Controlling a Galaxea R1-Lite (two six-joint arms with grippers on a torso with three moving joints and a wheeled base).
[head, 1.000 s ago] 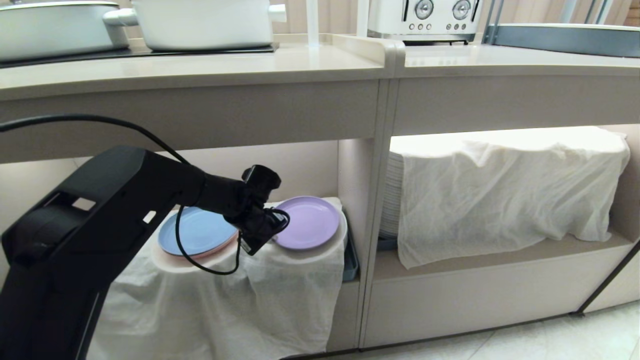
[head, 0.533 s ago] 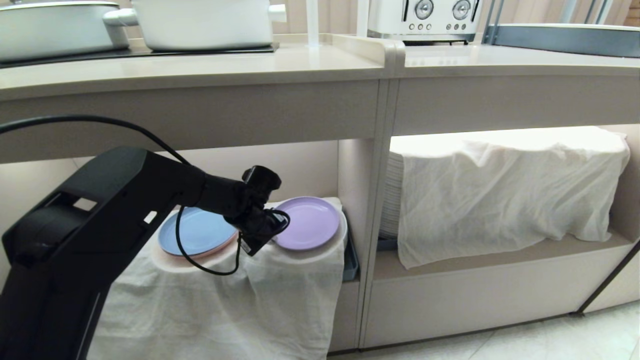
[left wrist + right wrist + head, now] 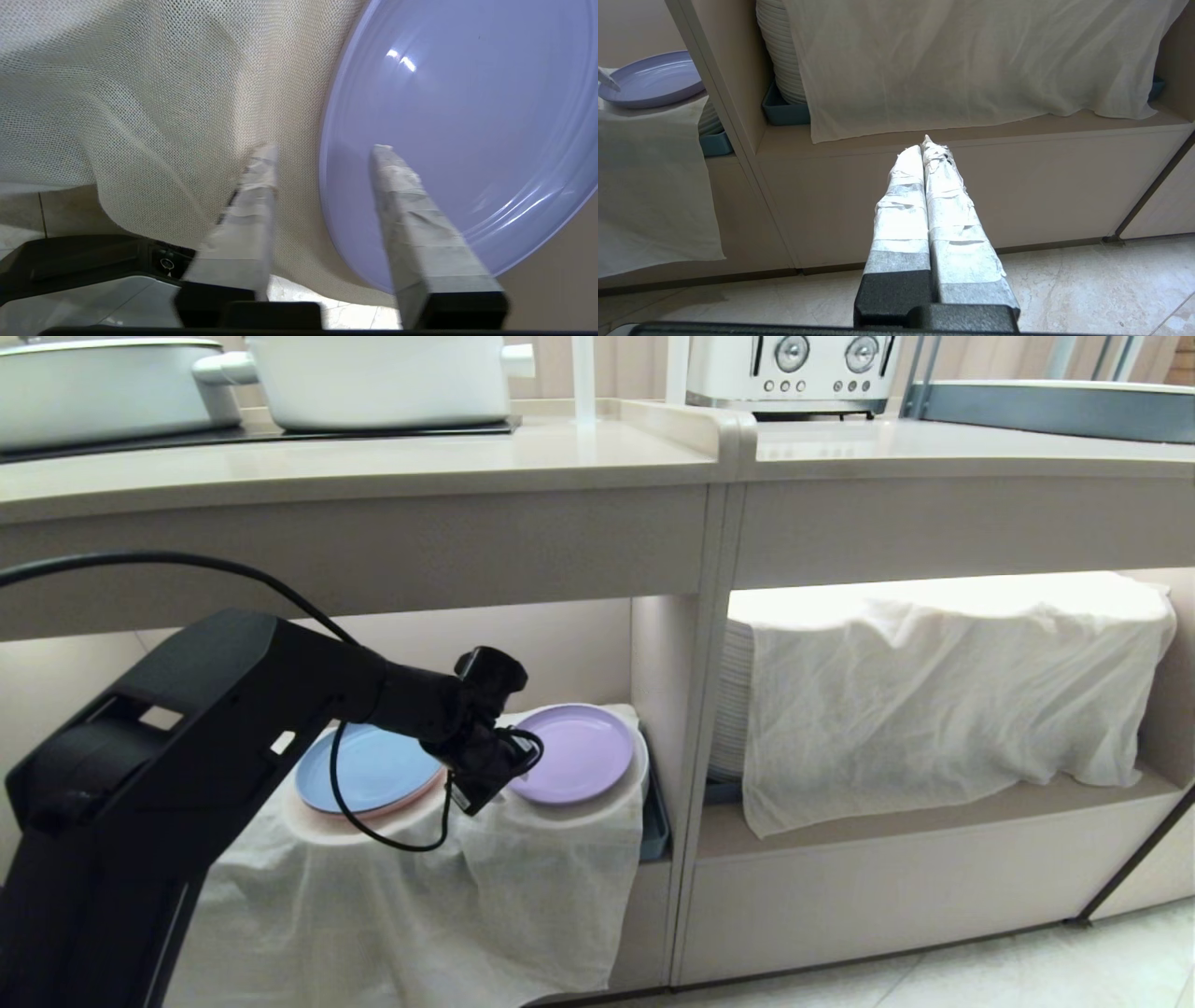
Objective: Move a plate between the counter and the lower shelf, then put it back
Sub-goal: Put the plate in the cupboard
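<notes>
The lilac plate [image 3: 574,751] lies flat on a cloth-covered stack in the lower shelf [image 3: 569,649], under the counter [image 3: 373,462]. My left gripper [image 3: 512,767] reaches into that cubby at the plate's near left edge. In the left wrist view the left gripper [image 3: 324,149] is open. One taped finger stands over the plate [image 3: 444,116], the other over the cloth, and the rim runs between them unpinched. My right gripper [image 3: 924,144] hangs shut and empty low before the right cubby, with the plate [image 3: 649,79] far off to its side.
A blue plate [image 3: 369,767] on a pink one sits left of the lilac plate, on the same draped cloth [image 3: 448,887]. A teal tray [image 3: 653,821] and the divider stand right of it. The right cubby holds stacked white plates [image 3: 733,700] under another cloth [image 3: 934,691]. Pots [image 3: 373,378] and a toaster [image 3: 794,369] stand on the counter.
The lilac plate has stayed in place on the cloth. The left arm has hardly moved.
</notes>
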